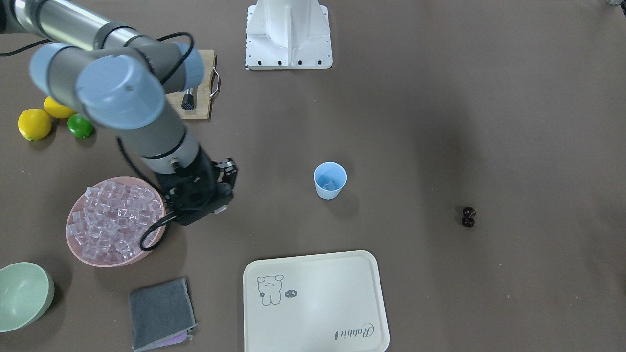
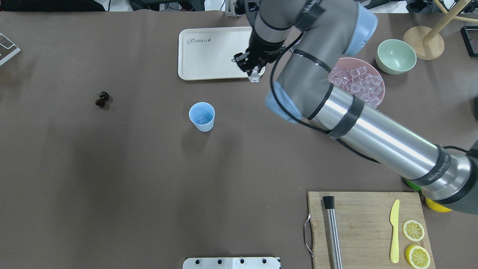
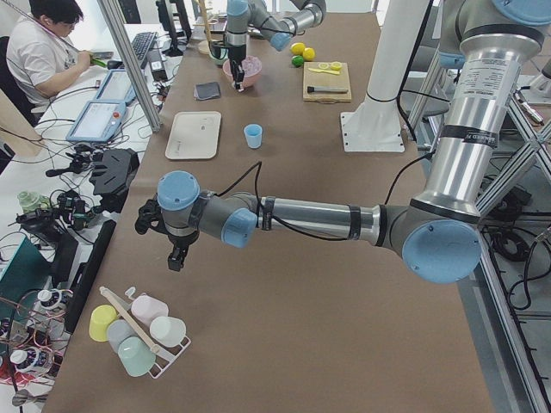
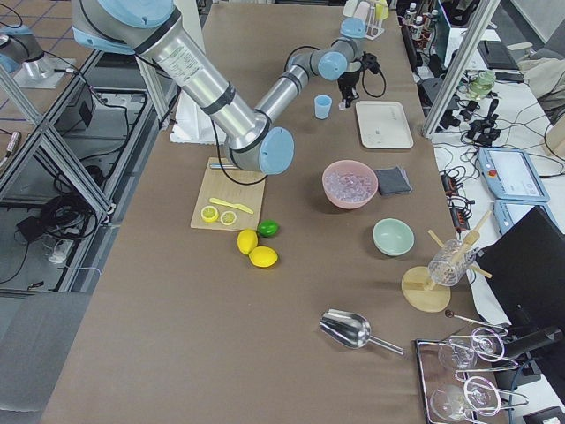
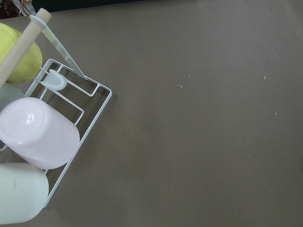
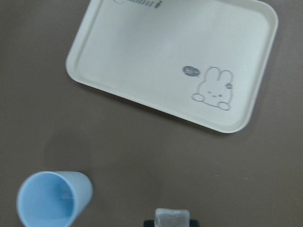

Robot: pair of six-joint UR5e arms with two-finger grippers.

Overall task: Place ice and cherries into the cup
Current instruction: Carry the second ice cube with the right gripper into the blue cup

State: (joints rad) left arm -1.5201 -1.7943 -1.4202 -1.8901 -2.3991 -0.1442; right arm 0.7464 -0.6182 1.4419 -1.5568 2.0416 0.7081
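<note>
The light-blue cup point(image 1: 330, 181) stands upright mid-table, with one ice cube point(image 1: 328, 185) in it; it also shows in the overhead view point(image 2: 202, 116) and the right wrist view point(image 6: 52, 198). The cherries point(image 1: 468, 217) point(image 2: 102, 99) lie as a pair on the table, far from the cup. The pink bowl point(image 1: 105, 262) holds many ice cubes point(image 1: 115, 220). My right gripper point(image 2: 255, 76) is shut on one ice cube point(image 6: 172, 217), above the table between bowl and cup. My left gripper point(image 3: 172, 254) hangs far off at the table's end; I cannot tell whether it is open or shut.
A cream tray point(image 1: 315, 303) lies near the cup. A pale-green bowl point(image 1: 22, 293) and a grey cloth point(image 1: 160, 313) lie by the pink bowl. A cutting board point(image 2: 366, 228) carries a muddler, a knife and lemon slices. A cup rack point(image 5: 38, 137) sits under my left wrist.
</note>
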